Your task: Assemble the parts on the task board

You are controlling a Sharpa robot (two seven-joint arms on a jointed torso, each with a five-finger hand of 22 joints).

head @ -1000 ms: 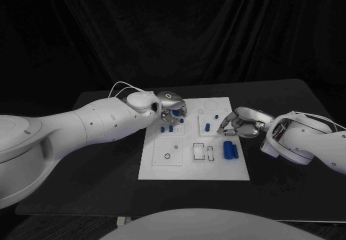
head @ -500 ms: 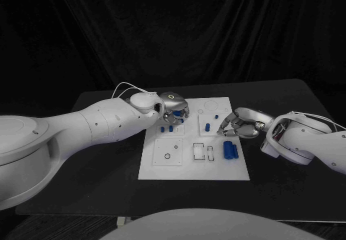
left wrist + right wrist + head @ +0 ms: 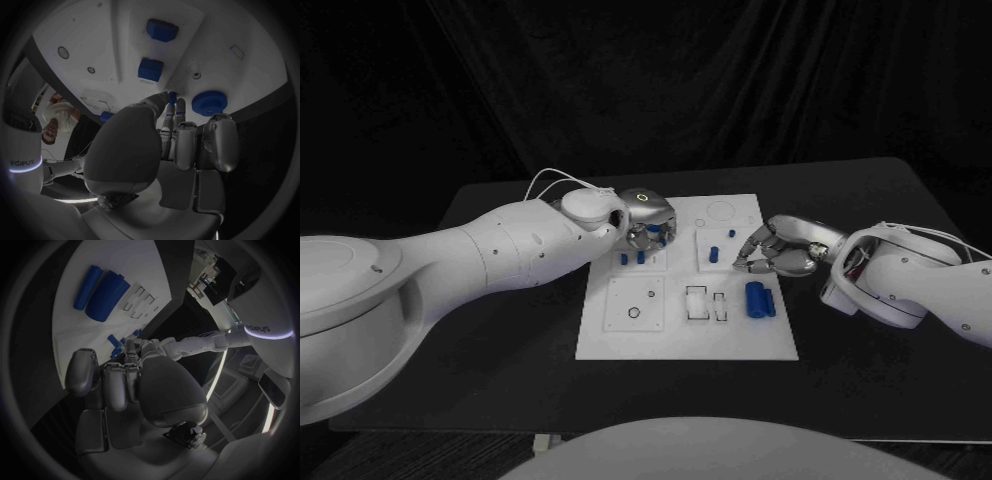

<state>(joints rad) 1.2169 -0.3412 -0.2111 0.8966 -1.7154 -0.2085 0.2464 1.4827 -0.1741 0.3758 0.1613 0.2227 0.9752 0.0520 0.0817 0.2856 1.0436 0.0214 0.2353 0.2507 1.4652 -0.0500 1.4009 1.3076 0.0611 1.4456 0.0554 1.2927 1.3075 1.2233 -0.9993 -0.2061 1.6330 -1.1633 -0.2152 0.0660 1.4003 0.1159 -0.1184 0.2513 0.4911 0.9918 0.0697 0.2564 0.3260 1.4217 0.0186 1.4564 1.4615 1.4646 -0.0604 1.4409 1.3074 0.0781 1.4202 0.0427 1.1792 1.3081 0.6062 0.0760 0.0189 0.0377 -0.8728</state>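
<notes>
The white task board (image 3: 678,335) lies in the middle of the table. My left hand (image 3: 643,214) hovers over the board's far left part and pinches a small blue part (image 3: 172,96) between its fingertips. Beside those fingers a blue gear (image 3: 209,102) sits on the board (image 3: 125,40), with two blue blocks (image 3: 150,69) beyond it. The same blocks (image 3: 635,258) lie just in front of the hand in the head view. My right hand (image 3: 783,248) hovers at the board's right edge, fingers curled in with nothing seen in them. Two blue cylinders (image 3: 759,298) lie side by side near it (image 3: 100,290).
A blue piece (image 3: 714,252) and a small blue peg (image 3: 733,235) stand in the board's middle far part. Rectangular slots (image 3: 705,303) and a round hole (image 3: 635,312) are cut in the near half. The black table (image 3: 877,350) runs out on both sides.
My left hand has turned slightly and edged down and slightly to the right over the board's left part. The right hand and the parts on the board have stayed put.
</notes>
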